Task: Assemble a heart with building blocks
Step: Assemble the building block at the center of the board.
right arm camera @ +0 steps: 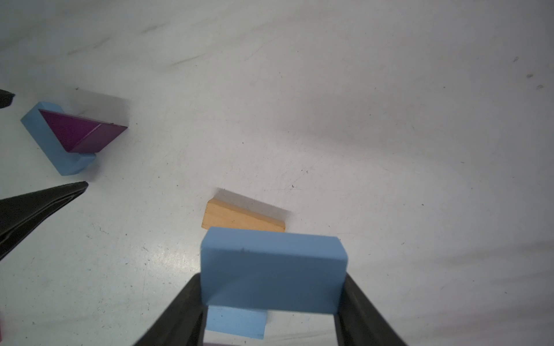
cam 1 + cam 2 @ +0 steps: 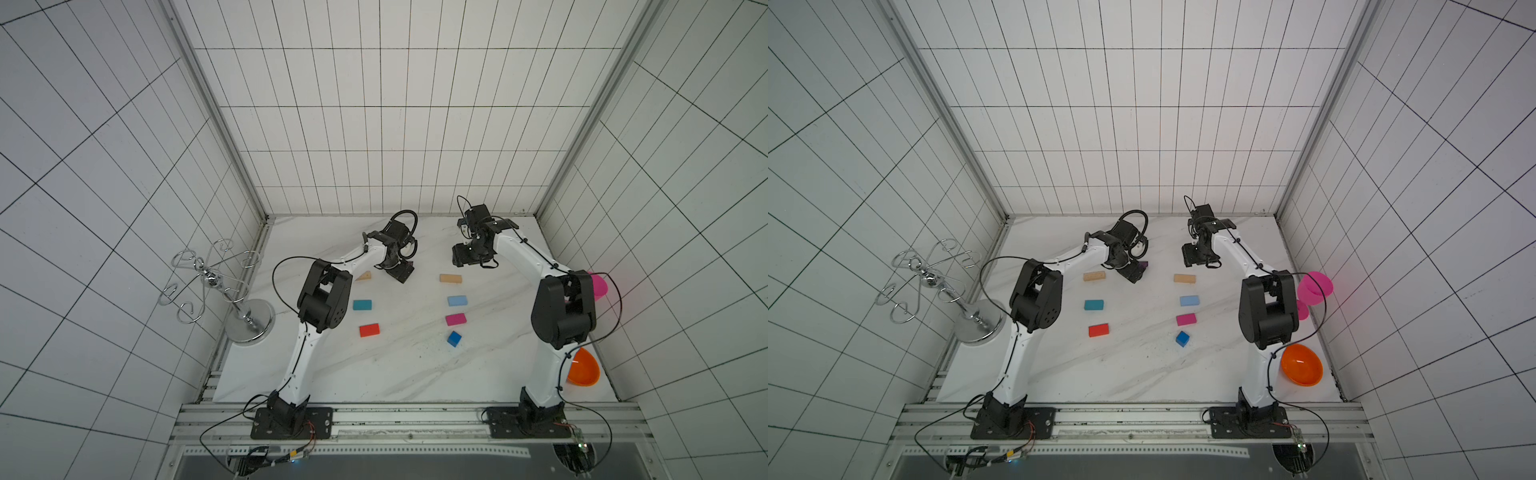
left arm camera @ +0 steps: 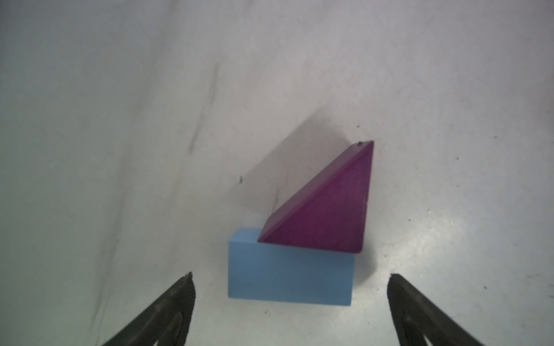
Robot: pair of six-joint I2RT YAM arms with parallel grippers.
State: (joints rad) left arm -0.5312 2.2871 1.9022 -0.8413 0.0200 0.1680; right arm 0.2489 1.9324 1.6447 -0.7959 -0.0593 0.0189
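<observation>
1. Table (image 2: 395,374) was boxed in by tiled walls far, left and right. The near edge was the rail with both arm bases.
2. A chrome rack (image 2: 216,282) stood at the left edge. A pink goblet (image 2: 1314,289) and an orange bowl (image 2: 1301,365) sat at the right edge, beside the right arm.
3. Open room: a bare marble strip down the middle between two block columns, plus the near end.
4. Left column, far to near: left tan block (image 2: 1094,276), teal block (image 2: 362,305), red block (image 2: 369,330).
5. Right column, far to near: right tan block (image 2: 450,278), column light blue block (image 2: 457,300), pink block (image 2: 455,319), blue cube (image 2: 454,338). All lay flat and apart.
6. Purple wedge (image 3: 323,215) lay far centre, touching the long side of the wedge-side light blue block (image 3: 269,281). Couldn't tell whether it sat partly on it.
7. Left gripper (image 3: 290,277): jaws spread wide, tips either side of that block with gaps, touching nothing.
8. Right gripper (image 1: 271,287): pinching the held light blue block (image 1: 271,263) by its short ends, off the table over the right column's far end.
9. Both arms reached far, elbows up and wrists bent down.
</observation>
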